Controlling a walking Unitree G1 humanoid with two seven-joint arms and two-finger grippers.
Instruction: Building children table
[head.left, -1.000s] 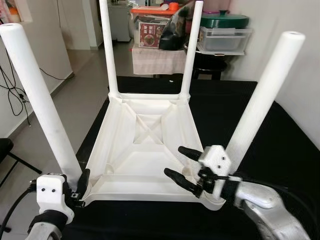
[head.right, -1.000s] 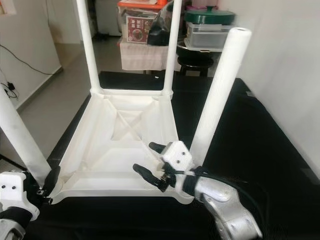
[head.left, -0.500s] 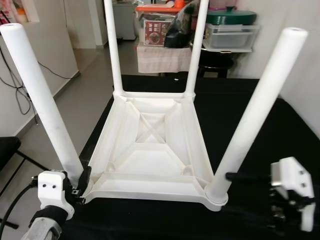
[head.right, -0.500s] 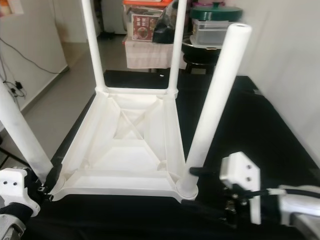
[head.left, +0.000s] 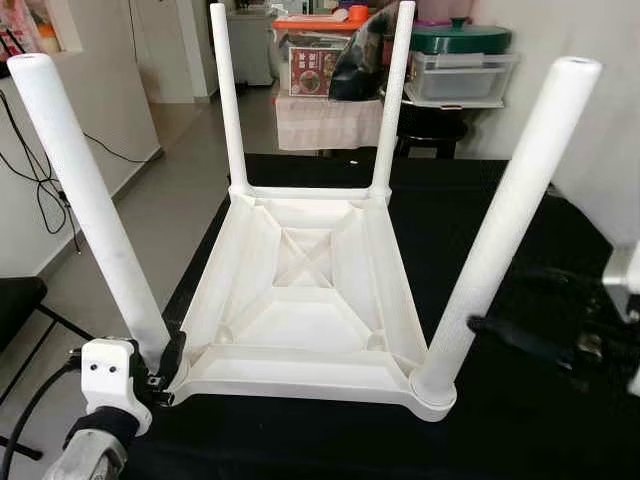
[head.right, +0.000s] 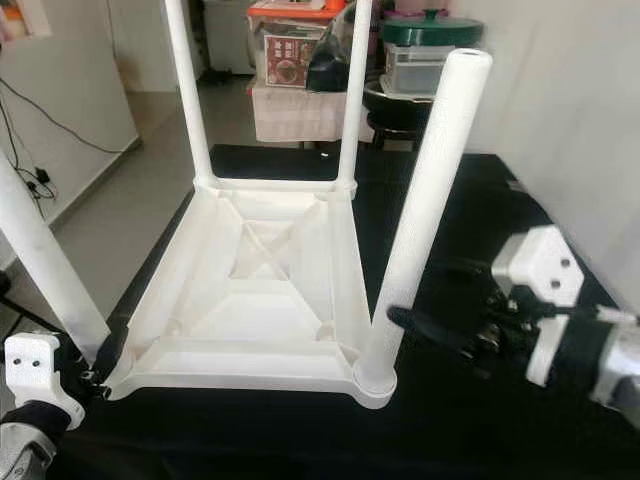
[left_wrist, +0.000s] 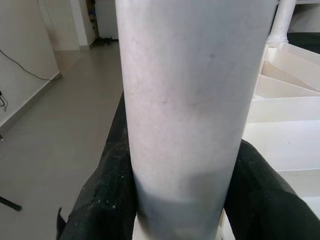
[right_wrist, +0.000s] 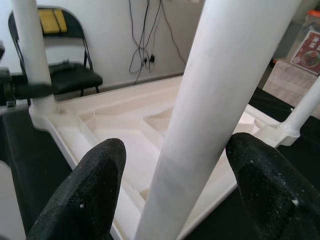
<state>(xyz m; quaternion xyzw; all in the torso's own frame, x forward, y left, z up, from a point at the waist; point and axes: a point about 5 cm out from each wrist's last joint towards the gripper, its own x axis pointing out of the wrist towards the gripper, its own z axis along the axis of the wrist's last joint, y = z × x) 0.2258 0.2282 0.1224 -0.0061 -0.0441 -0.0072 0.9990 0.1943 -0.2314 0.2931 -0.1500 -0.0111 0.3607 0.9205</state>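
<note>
Upturned children table (head.left: 310, 300) lies centre frame on table (head.left: 520, 230), four legs up. Left gripper (head.left: 165, 362) lower left, clamped on near-left leg (head.left: 85, 200) base. Right gripper (head.right: 440, 300) right of near-right leg (head.right: 425, 200), fingers apart, not touching. Storage boxes (head.left: 455, 65) behind, upper frame.

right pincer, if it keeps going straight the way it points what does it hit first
Most likely the near right table leg. The right pincer is open, its fingers either side of that leg without touching it; the remaining gap is hard to judge.
</note>
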